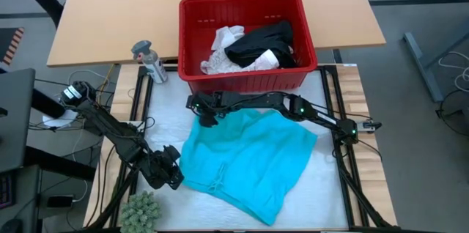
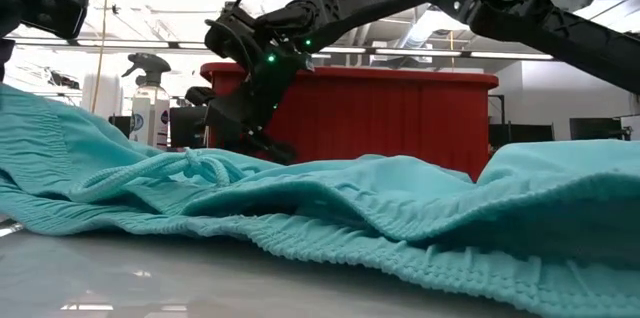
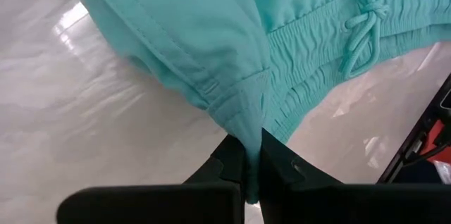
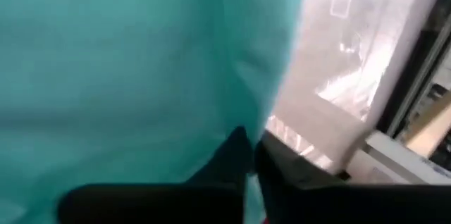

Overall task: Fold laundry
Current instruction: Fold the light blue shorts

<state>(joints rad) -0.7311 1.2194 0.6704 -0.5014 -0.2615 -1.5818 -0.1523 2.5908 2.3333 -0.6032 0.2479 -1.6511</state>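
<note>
A teal garment [image 1: 245, 160] with an elastic waistband and a drawstring [image 3: 366, 20] lies spread on the white table top. My left gripper [image 1: 174, 168] is shut on its near-left corner. My right gripper [image 1: 207, 118] reaches across to the garment's far-left corner, just in front of the red basket [image 1: 245, 79], and is shut on the cloth there. The basket holds a black garment [image 1: 264, 42] and white ones [image 1: 227, 39]. My left gripper pinches the garment's corner next to the waistband [image 3: 250, 122] between its two fingers, where the cloth bunches into a fold. It comes slanting down from the table's left. That corner is raised a little, while the garment's main part lies on the table. My right gripper pinches the garment's edge [image 4: 243, 122] at the far-left corner between its two fingers. It slants down from the table's right. One layer or several, I cannot tell. The cloth beyond the fingers lies on the table.
The red basket stands against the far edge of the white surface, close behind my right gripper. A spray bottle [image 1: 149, 61] stands at the far left, and a small green fuzzy plant [image 1: 141, 211] sits at the near left, beside my left arm.
</note>
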